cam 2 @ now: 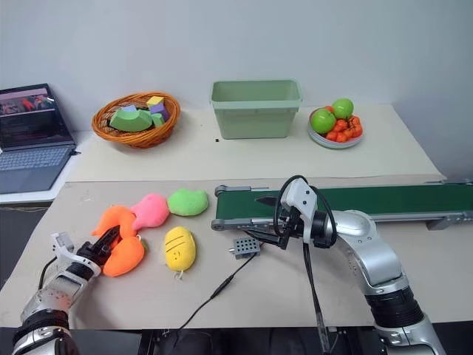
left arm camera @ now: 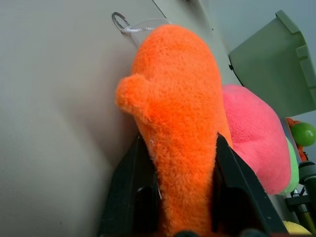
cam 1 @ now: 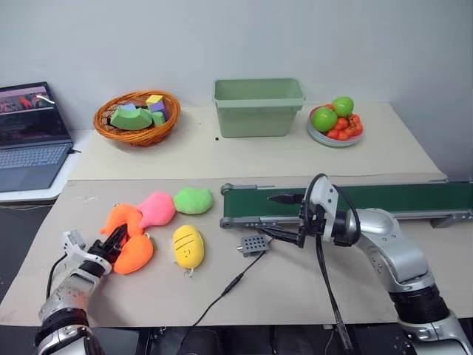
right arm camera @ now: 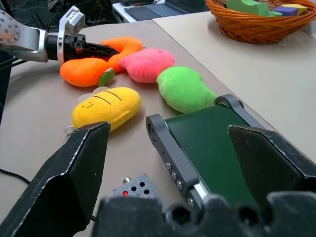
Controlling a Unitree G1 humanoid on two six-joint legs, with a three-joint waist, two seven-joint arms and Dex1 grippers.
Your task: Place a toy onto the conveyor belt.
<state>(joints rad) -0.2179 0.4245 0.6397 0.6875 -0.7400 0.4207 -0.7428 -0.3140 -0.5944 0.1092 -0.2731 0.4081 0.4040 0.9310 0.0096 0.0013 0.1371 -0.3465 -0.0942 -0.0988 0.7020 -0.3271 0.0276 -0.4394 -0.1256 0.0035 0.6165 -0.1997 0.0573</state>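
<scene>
A beige tabletop (cam 1: 310, 159) carries everything. The left end effector (cam 1: 117, 240) is clamped on the orange toy (cam 1: 123, 219) at the near left; the conveyor belt (cam 1: 384, 200) lies well to its right, running crosswise, where the right end effector (cam 1: 287, 220) hovers, spread wide and empty.

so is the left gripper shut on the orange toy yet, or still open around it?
Shut on it. In the left wrist view both black fingers press into the toy, which still lies on the table among the other plushes.
</scene>
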